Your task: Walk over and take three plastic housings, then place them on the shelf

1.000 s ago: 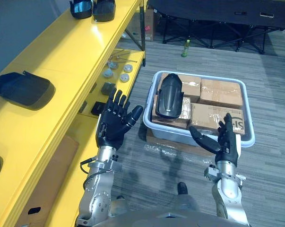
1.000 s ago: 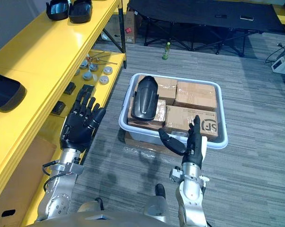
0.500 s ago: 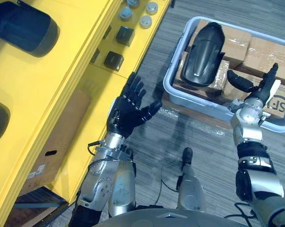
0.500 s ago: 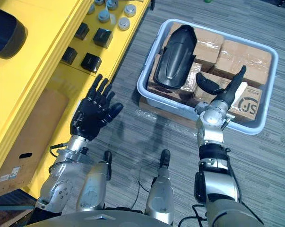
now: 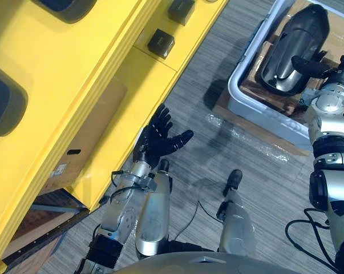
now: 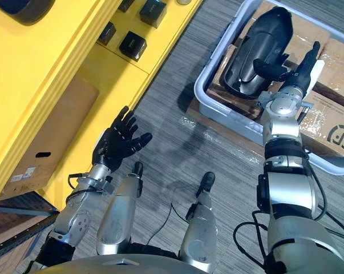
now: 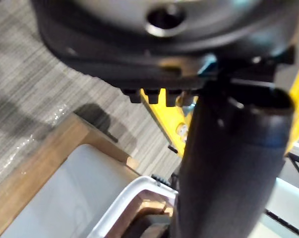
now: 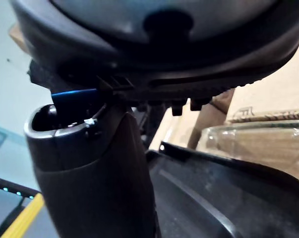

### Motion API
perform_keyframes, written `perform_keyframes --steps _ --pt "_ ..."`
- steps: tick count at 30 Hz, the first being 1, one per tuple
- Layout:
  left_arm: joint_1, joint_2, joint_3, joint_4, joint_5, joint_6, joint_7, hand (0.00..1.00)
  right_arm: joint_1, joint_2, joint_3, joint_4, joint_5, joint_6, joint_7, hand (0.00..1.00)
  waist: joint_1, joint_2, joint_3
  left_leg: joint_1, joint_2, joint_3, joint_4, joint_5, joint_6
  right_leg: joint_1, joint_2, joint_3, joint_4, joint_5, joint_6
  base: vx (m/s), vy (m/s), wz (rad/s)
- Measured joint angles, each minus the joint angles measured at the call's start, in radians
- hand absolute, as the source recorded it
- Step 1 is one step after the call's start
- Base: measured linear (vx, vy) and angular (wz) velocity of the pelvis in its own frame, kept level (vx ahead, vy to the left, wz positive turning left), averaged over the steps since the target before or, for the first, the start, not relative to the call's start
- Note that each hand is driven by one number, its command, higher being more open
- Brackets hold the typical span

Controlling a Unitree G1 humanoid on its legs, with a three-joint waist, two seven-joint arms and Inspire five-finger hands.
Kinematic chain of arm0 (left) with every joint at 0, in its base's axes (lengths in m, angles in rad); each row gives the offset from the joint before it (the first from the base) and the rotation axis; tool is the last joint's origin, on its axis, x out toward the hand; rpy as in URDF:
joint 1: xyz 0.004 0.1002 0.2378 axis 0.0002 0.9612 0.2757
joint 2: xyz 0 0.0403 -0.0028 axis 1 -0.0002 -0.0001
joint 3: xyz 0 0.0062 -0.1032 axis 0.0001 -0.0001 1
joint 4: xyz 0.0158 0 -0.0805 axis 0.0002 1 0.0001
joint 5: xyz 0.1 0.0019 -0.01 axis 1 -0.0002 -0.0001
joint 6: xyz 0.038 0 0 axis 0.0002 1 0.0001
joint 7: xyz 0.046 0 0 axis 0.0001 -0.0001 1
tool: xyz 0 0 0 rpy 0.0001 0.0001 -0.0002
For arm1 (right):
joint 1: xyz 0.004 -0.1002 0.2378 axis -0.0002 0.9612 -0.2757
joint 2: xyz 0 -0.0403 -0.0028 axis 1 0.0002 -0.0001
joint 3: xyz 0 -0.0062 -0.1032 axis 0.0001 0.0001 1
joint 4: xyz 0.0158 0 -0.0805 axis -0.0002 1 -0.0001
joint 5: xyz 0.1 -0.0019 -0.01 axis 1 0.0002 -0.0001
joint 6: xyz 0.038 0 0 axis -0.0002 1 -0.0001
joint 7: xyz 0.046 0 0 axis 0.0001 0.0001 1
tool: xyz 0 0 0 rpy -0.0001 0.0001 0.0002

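Over the grey bin (image 6: 226,114) the right robot hand (image 6: 297,71) hovers spread, fingers straight, thumb out across the black plastic housing (image 6: 257,48) lying inside, gripping nothing. The housing's long axis runs away from the robot, just left of the palm. By the shelf (image 6: 57,68), well apart, the left robot hand (image 6: 117,142) hangs open.

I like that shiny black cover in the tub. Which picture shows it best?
The right eye view: the black housing lies whole on boxes in the bin, by the right hand. The left eye view has it nearer the edge. The right wrist view catches a close slice.
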Motion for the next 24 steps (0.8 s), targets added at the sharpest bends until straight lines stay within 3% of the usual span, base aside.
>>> perform_keyframes --steps 2,3,10,16,24 --pt "0.004 0.0 -0.004 0.001 0.0 0.0 0.004 1.0 -0.02 0.0 0.001 0.032 0.0 0.056 0.014 1.0 0.001 0.0 0.0 -0.01 0.0 -0.003 0.007 0.0 0.0 -0.004 0.0 -0.007 0.0 0.0 0.0 -0.06 0.023 0.03" --pt "0.004 0.0 -0.009 0.002 -0.001 0.0 0.005 1.0 -0.021 -0.001 0.001 0.048 0.0 0.088 0.028 0.0 0.002 0.0 0.0 -0.015 0.0 -0.005 0.01 0.0 0.0 -0.006 0.0 -0.013 0.0 0.0 0.0 -0.05 0.023 0.03" --pt "-0.026 -0.001 -0.03 0.046 -0.009 0.0 0.013 1.0 -0.066 -0.112 0.003 0.116 -0.053 0.259 0.129 0.0 0.027 0.001 0.001 -0.022 0.0 -0.014 0.007 0.006 -0.001 -0.007 0.0 -0.026 0.001 0.0 0.0 -0.02 0.015 0.03" --pt "-0.02 0.002 -0.029 0.05 -0.009 -0.001 0.016 1.0 -0.101 -0.143 -0.005 0.176 -0.097 0.376 0.165 0.0 0.028 0.001 0.001 -0.019 0.009 -0.023 -0.006 0.014 -0.007 -0.007 0.006 -0.05 0.01 -0.003 -0.004 0.0 0.007 0.02" --pt "-0.01 0.004 -0.009 0.06 -0.05 -0.011 0.054 1.0 -0.087 -0.104 -0.062 0.189 -0.128 0.413 0.22 0.0 0.033 -0.011 0.004 0.02 0.029 -0.019 -0.042 0.033 -0.015 0.009 0.017 -0.071 0.024 -0.017 -0.024 -0.03 -0.003 -0.01"
